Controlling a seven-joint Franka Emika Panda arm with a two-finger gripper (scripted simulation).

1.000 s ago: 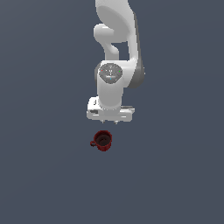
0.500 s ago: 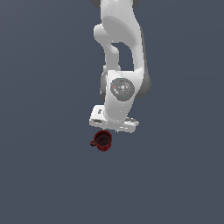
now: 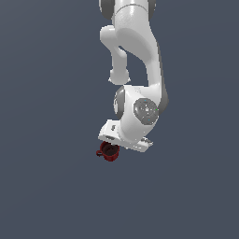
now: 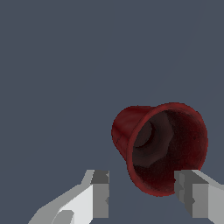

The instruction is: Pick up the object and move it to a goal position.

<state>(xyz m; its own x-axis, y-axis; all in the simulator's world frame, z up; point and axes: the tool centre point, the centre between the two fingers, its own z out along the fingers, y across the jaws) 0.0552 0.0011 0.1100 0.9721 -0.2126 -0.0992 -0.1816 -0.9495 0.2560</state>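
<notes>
The small dark red mug (image 3: 108, 151) stands on the grey floor, with its small handle toward the exterior view's left. The arm's white hand (image 3: 125, 137) hangs just above it and covers part of its rim. In the wrist view the mug (image 4: 159, 146) is close, its dark inside facing the camera. My gripper (image 4: 144, 194) is open. One finger (image 4: 99, 199) stands to one side of the mug and the other finger (image 4: 192, 197) overlaps its rim edge. Nothing is held.
A plain grey floor (image 3: 46, 196) spreads all around. The white arm (image 3: 135, 56) rises above the mug toward the top of the exterior view.
The arm has come down and forward. The hand has dropped from above the mug to right over its rim. The mug has not moved.
</notes>
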